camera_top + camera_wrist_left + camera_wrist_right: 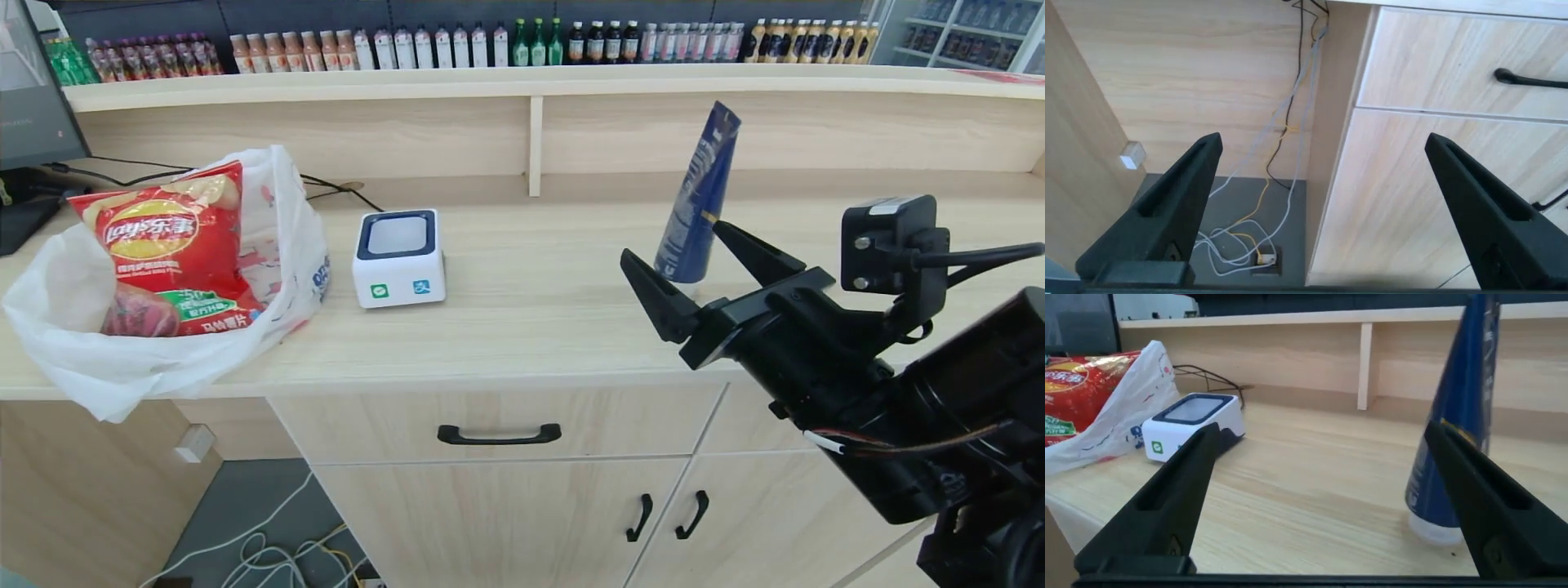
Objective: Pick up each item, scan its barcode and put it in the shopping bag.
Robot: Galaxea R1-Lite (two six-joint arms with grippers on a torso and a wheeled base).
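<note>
The wooden counter point(531, 327) carries everything, with the scanner point(400, 257) standing near its middle. Behind the scanner, a raised ledge with an upright divider backs the counter, and a row of bottles point(490, 45) lines the shelf beyond it. Below the scanner, the cabinet front has a drawer with a black handle point(498, 434).

To the left of the scanner, just beside it, the white shopping bag point(82, 359) slumps open at the counter's edge. A red bag of chips point(171, 245) stands inside it, and something dark red lies lower down that cannot be made out.

Well to the right of the scanner, the right gripper point(671, 241) hangs low over the counter, jaws spread wide and holding nothing. Just beyond them the blue tube point(698, 196) stands on its cap, leaning slightly, one finger partly covering it.

Black cables point(335, 188) run along the counter behind the scanner.

Lower than the scanner, by the cabinet's side, the left gripper point(1323, 143) hangs with jaws released, above loose wires point(1249, 237) on the floor.
</note>
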